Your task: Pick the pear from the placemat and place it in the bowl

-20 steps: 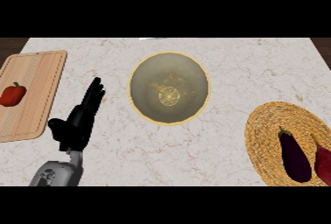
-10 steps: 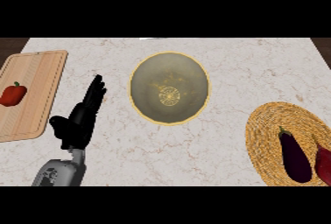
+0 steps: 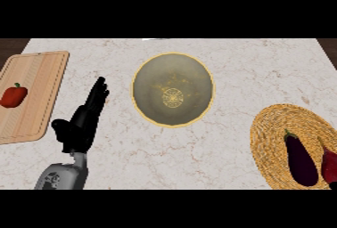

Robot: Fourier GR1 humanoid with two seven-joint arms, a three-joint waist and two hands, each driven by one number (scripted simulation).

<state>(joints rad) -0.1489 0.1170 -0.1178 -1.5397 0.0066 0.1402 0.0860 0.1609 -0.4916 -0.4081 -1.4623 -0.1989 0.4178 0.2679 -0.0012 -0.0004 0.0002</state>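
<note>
Marble counter (image 3: 197,156) bearing left hand (image 3: 82,122) resting open, bowl (image 3: 191,75) sitting just right of it, cutting board (image 3: 39,75) holding red pepper (image 3: 13,95) leftward, placemat (image 3: 273,133) carrying eggplant (image 3: 301,158) far right.

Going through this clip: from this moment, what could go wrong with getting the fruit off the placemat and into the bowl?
1. The pear shows only partly. The placemat holds a dark eggplant and the red pear cut off by the view's right edge, so the wrong thing might get picked.
2. The open left hand lies left of the bowl, near the cutting board. Reaching the placemat from there means crossing the bowl and possibly knocking it.
</note>
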